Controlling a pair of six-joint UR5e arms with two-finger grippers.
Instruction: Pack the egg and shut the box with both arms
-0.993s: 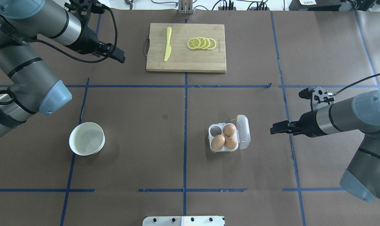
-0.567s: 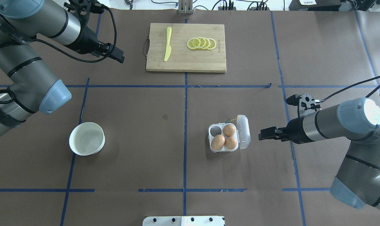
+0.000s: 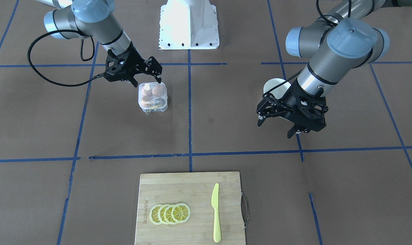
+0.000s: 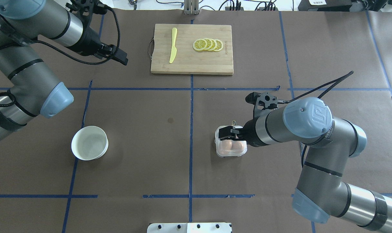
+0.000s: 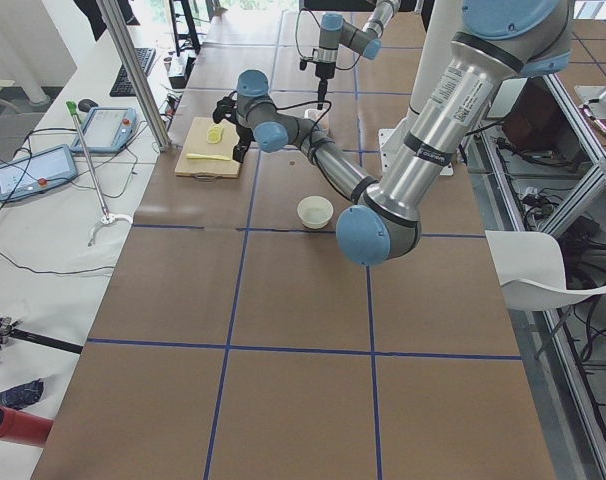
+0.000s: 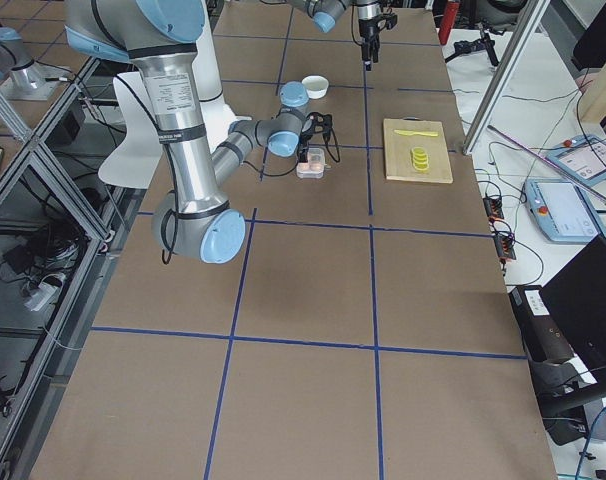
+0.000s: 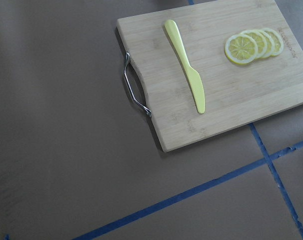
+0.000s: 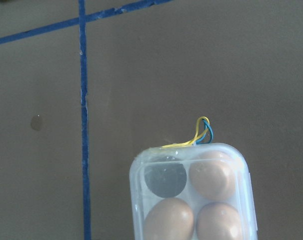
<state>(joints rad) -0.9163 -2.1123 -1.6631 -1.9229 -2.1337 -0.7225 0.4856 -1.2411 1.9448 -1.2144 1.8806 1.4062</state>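
Observation:
The clear egg carton [image 4: 231, 149] sits right of the table's middle, its lid folded down over the cells. In the right wrist view the carton [image 8: 191, 155] holds three orange-brown eggs [image 8: 213, 176] under the lid, and one cell is empty. My right gripper [image 4: 226, 133] is over the carton's top; in the front view the gripper [image 3: 147, 81] has its fingers spread at the carton's [image 3: 153, 98] robot-side edge, holding nothing. My left gripper [image 4: 121, 60] is open and empty, far off, near the cutting board; it also shows in the front view [image 3: 274, 129].
A white bowl [image 4: 89, 143] stands at the left. A wooden cutting board [image 4: 191, 64] at the far middle carries a yellow knife [image 4: 173, 45] and lemon slices [image 4: 208, 44]. Blue tape lines cross the brown table cover.
My right arm has swept left from the table's right side onto the carton. The lid, which lay open to the carton's right, now lies over the eggs. The left arm barely moved.

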